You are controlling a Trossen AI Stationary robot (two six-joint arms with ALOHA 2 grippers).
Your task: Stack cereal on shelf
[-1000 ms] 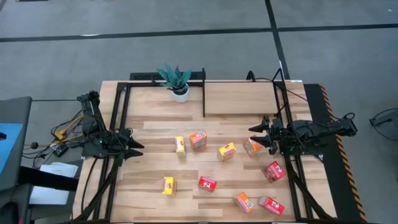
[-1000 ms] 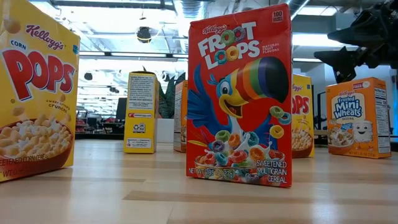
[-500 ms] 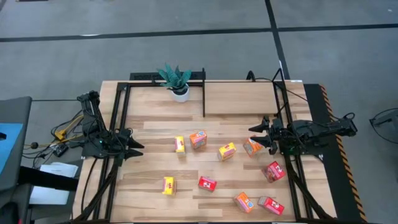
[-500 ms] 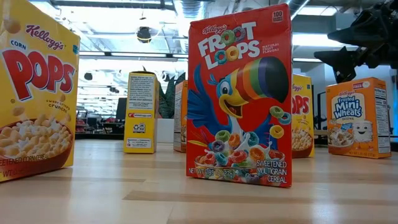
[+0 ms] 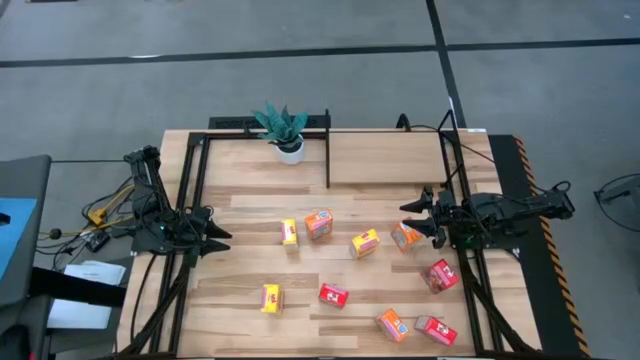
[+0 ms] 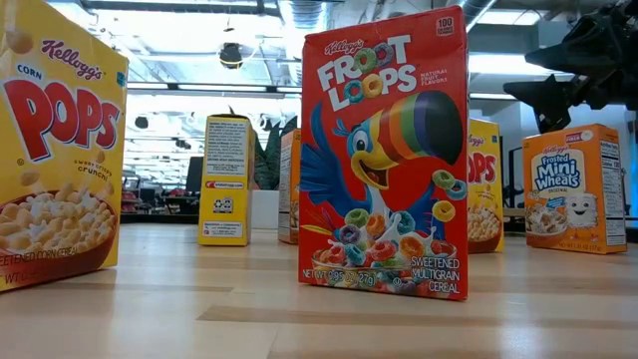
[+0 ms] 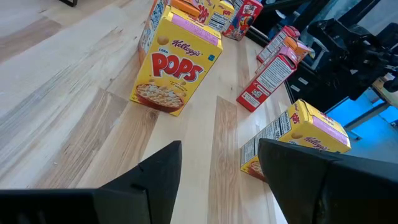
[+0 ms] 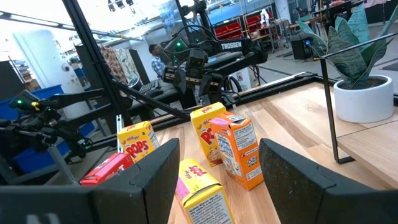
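Several small cereal boxes, yellow, red and orange, stand scattered on the wood table: a yellow one point(image 5: 289, 232), an orange one point(image 5: 318, 223), a red one point(image 5: 333, 295) and others toward the near right. The shelf point(image 5: 385, 158), light wood framed by black posts, lies at the far side. My left gripper point(image 5: 224, 240) waits open at the table's left edge, above the wood, pointing toward the boxes; a yellow Pops box point(image 7: 177, 65) stands ahead of it. My right gripper point(image 5: 405, 216) waits open at the right, beside an orange box point(image 5: 405, 237), touching nothing.
A potted green plant point(image 5: 283, 130) in a white pot stands at the far edge, left of the shelf's black middle post point(image 5: 328, 150). Black frame rails run along both table sides. In the low view a red Froot Loops box point(image 6: 384, 160) stands close to the near edge.
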